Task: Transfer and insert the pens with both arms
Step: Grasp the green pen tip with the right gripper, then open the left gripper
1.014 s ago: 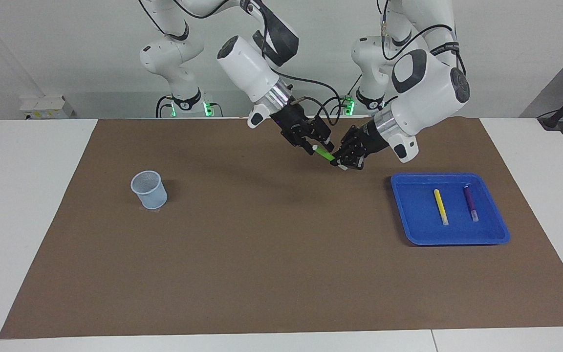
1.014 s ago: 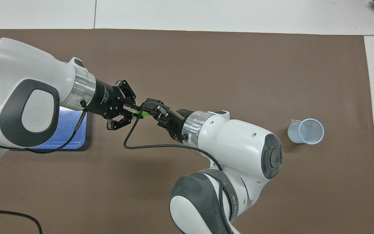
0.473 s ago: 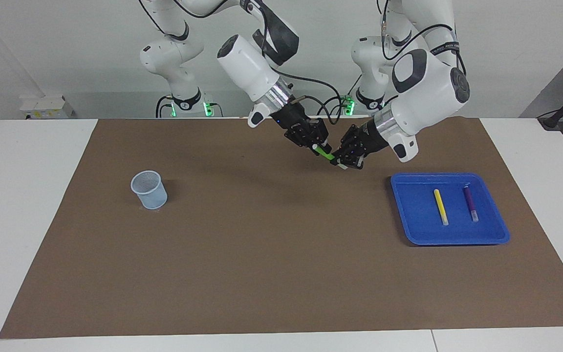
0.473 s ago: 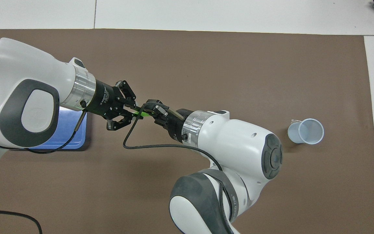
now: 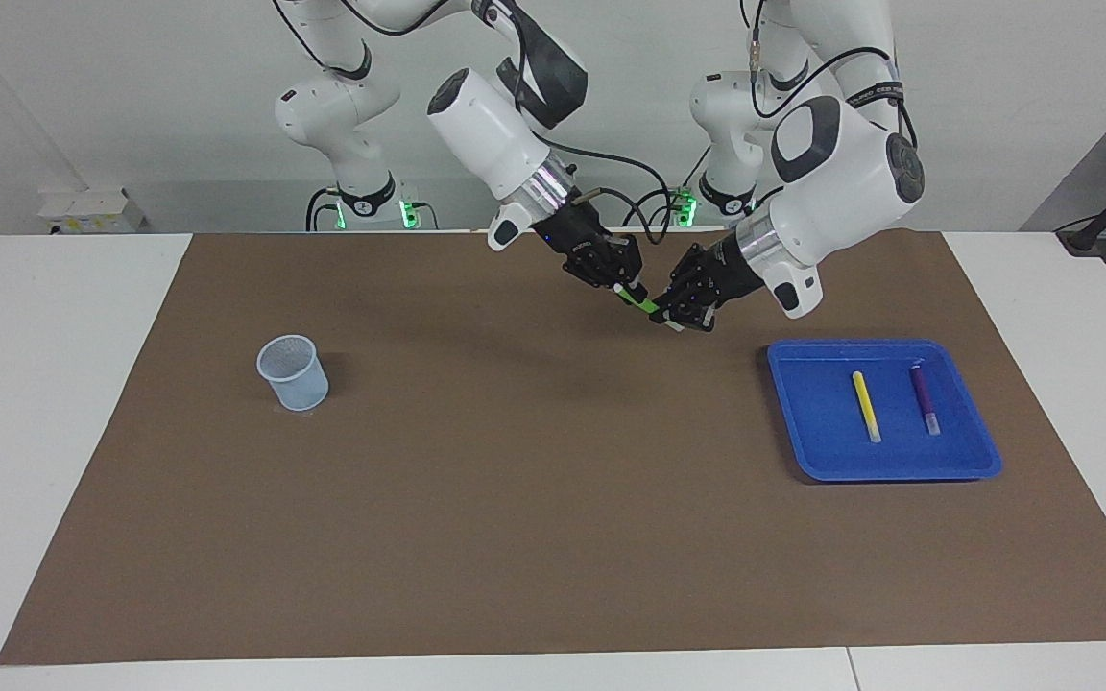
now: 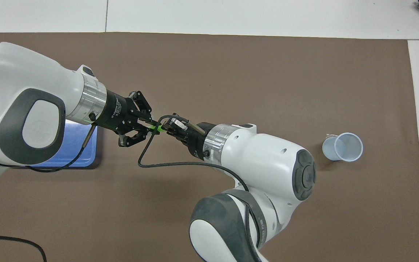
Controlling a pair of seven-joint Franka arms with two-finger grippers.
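The green pen [image 5: 639, 303] hangs in the air between both grippers, over the brown mat beside the blue tray [image 5: 807, 422]. It also shows in the overhead view [image 6: 157, 127]. My left gripper [image 5: 668, 317] [image 6: 150, 125] is shut on its whitish end. My right gripper [image 5: 628, 291] [image 6: 166, 128] is shut on its other end. The yellow pen [image 5: 865, 405] and the dark purple pen [image 5: 924, 396] lie side by side in the tray; the left arm hides them in the overhead view.
A pale blue cup [image 5: 293, 372] [image 6: 342, 146] stands upright on the mat toward the right arm's end of the table. The tray [image 6: 82, 153] sits at the left arm's end. A black cable [image 6: 144, 160] loops under the right wrist.
The right gripper's fingers have closed in on the green pen's end. Both arms have barely shifted; the pen stays between them.
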